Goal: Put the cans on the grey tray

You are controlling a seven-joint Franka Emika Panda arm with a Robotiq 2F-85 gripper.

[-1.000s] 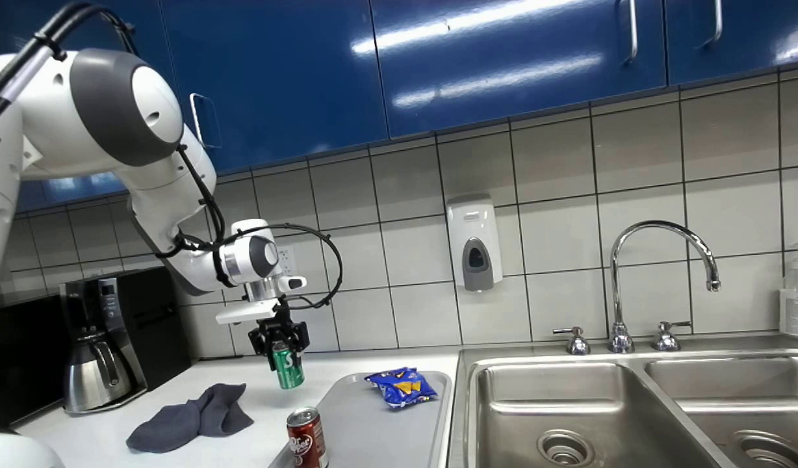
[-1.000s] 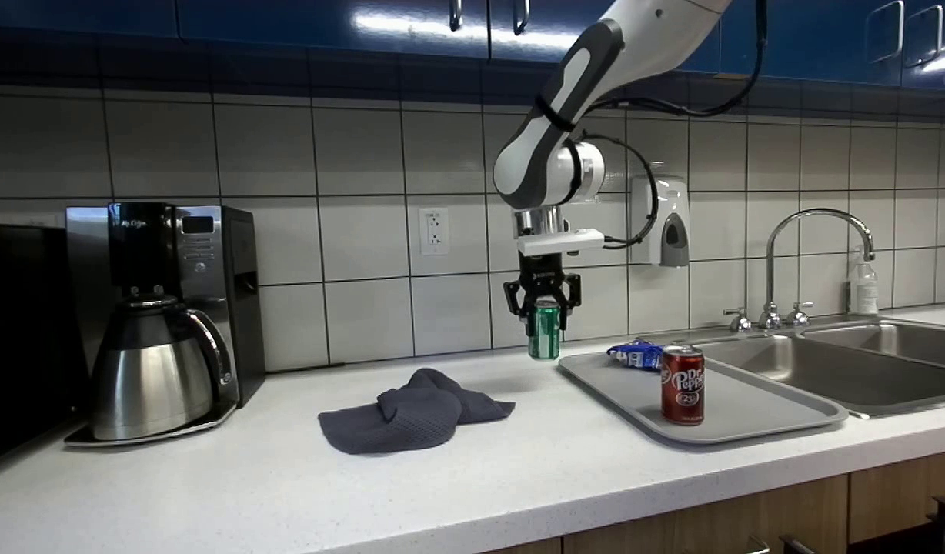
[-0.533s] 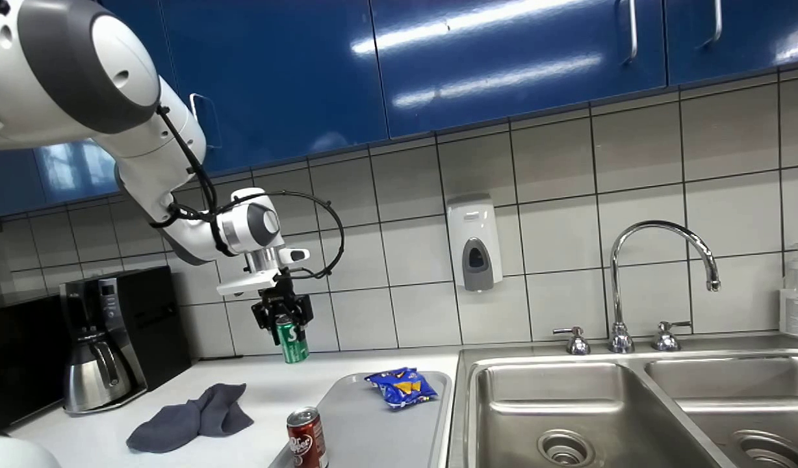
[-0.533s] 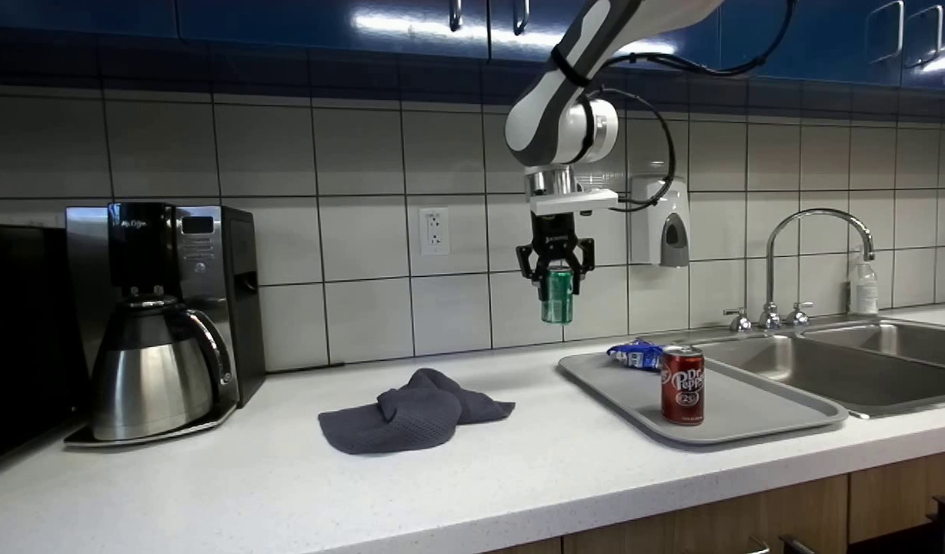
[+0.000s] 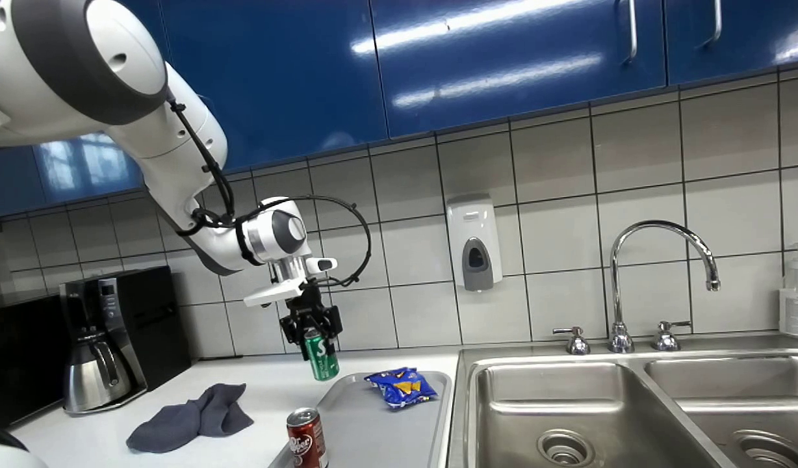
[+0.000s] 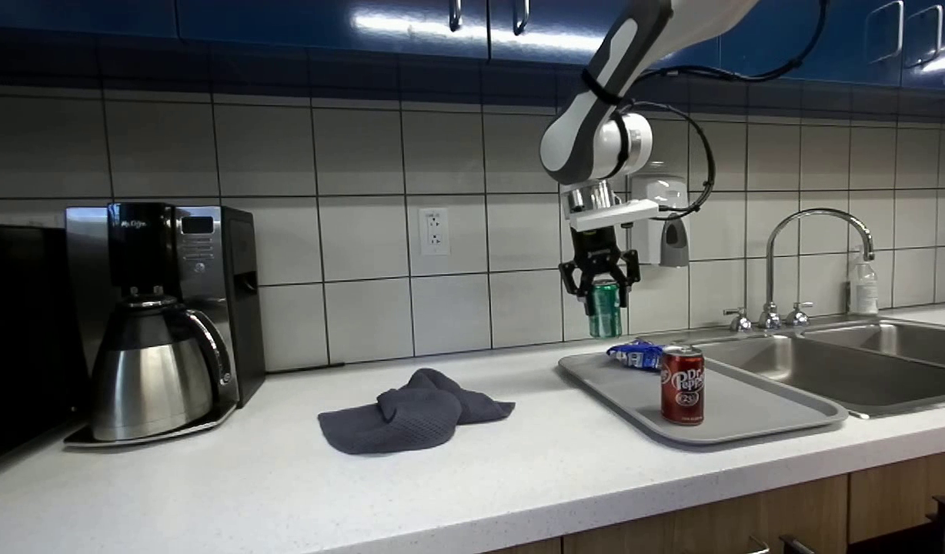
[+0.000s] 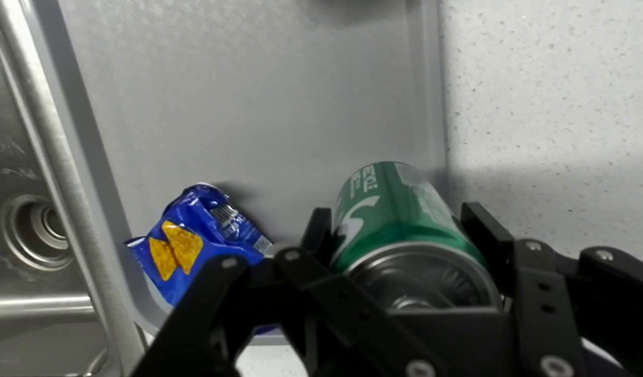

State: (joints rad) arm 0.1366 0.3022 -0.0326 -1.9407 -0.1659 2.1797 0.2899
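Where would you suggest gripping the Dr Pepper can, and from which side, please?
I'd grip the Dr Pepper can across its upper body, coming from straight above: it stands upright on the grey tray, round and straight-walled, with its top uncovered. The gripper would first have to release the green can.

gripper (image 5: 320, 346) pinching green can (image 5: 324, 364), white S showing, aloft by far-left corner of grey tray (image 5: 386, 432) | red can (image 5: 307, 439) upright at tray's left side, near (base cropped) | blue packet (image 5: 402, 388) on tray, far end | dark cloth (image 5: 191, 419) on counter (image 5: 269, 383), left
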